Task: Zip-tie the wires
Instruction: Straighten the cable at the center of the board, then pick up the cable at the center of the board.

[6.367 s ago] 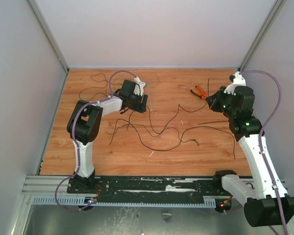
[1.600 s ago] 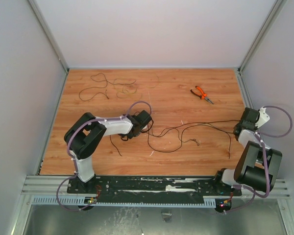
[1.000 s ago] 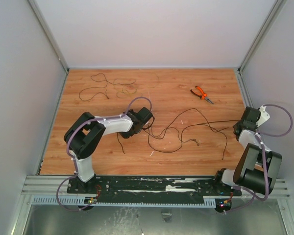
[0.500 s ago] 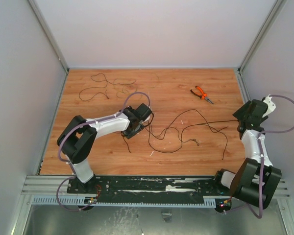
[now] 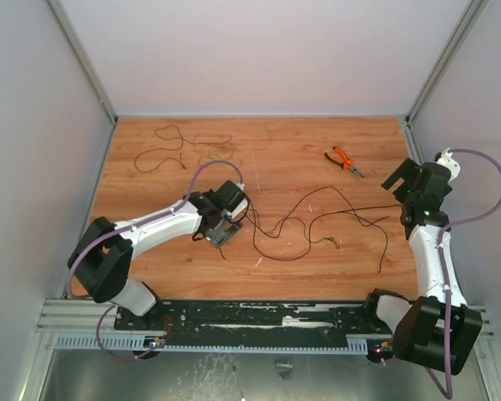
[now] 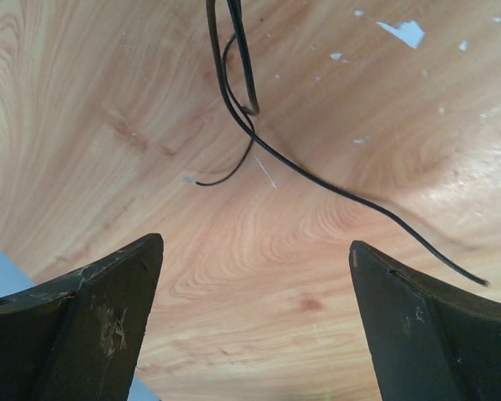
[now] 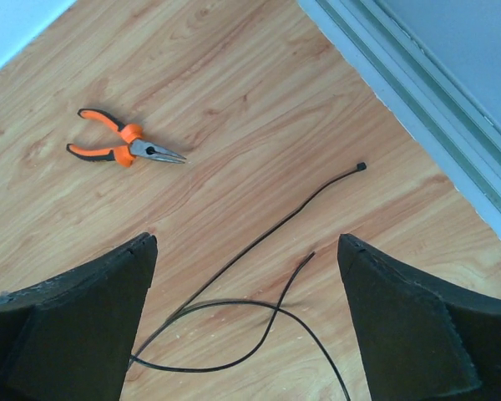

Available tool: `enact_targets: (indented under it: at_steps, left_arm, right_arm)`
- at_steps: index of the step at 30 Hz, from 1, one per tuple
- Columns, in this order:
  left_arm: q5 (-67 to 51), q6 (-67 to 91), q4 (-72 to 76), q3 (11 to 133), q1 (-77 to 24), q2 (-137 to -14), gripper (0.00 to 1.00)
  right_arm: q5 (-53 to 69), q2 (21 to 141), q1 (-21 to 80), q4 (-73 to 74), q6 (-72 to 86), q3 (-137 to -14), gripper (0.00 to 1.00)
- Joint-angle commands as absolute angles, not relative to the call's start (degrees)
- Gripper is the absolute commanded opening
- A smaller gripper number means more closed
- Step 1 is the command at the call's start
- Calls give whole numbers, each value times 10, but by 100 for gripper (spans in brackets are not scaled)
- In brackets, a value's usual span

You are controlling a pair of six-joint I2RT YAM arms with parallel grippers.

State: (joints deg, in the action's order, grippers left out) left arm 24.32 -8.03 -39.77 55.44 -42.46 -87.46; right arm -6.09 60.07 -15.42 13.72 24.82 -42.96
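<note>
Though the wires (image 6: 334,189) run off-frame, left gripper (image 6: 255,244) and right gripper (image 7: 246,240) gape wide, empty.

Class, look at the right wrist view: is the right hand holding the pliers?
No, the pliers lie on the table, apart from the open right hand.

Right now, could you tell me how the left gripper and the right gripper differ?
The left gripper hangs close above the table near its middle, over a loop of the wires. The right gripper seems higher, by the right edge, over loose wire ends. The right wrist view takes in the pliers; the left one shows only wires. Both are open and hold nothing.
</note>
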Motion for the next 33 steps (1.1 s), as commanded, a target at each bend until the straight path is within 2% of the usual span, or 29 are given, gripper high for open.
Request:
enact_targets:
  at_steps: [1, 7, 12, 16, 19, 26, 29, 31, 33]
  left_arm:
    - [189, -66, -418, 558, -422, -821, 98]
    - [158, -47, -416, 628, -392, -789, 98]
    - [95, 22, -384, 717, -256, -816, 98]
    - [34, 76, -342, 767, -132, -864, 98]
    - [37, 101, -311, 788, -73, -916, 98]
    - [31, 119, -270, 858, -29, -1053, 97]
    - [28, 120, -267, 897, -26, -1105, 92]
    - [26, 120, -266, 923, -23, -1139, 85]
    - [21, 120, -268, 951, -22, -1170, 74]
  right_arm:
    - [-50, 581, -140, 157, 247, -463, 91]
    - [-26, 556, -132, 147, 271, -480, 90]
    - [-7, 552, -130, 151, 273, -491, 90]
    - [0, 544, -128, 152, 269, -485, 90]
    - [5, 541, -128, 149, 265, -476, 90]
    - [11, 543, -128, 142, 263, -458, 90]
    - [14, 545, -128, 143, 264, -464, 90]
    - [12, 544, -128, 146, 262, -471, 90]
    - [10, 542, -128, 145, 260, -471, 90]
